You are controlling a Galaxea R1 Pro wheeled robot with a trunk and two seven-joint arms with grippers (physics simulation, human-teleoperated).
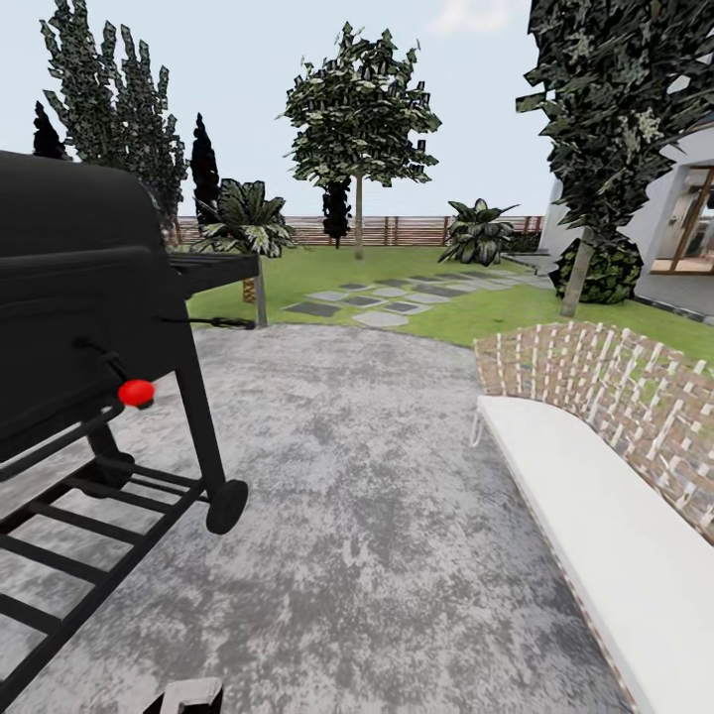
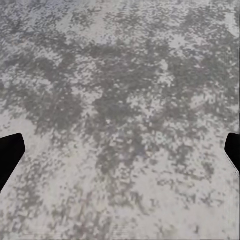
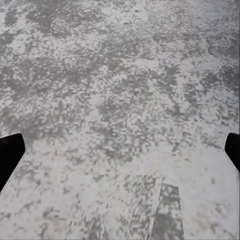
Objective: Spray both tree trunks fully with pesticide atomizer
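The mottled grey paving [image 1: 377, 516] lies between a black wheeled grill [image 1: 89, 347] and a white bench with woven back [image 1: 605, 496]. Two tall bare-trunked trees [image 1: 359, 129] stand far ahead on the green lawn [image 1: 327, 273]. The left gripper [image 2: 120, 150] and the right gripper [image 3: 120, 150] have their fingers wide apart, holding nothing.

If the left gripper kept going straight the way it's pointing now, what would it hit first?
Most likely the grey paving. The left gripper is open with nothing between its fingertips, and mottled pavement lies straight ahead. How far off is unclear.
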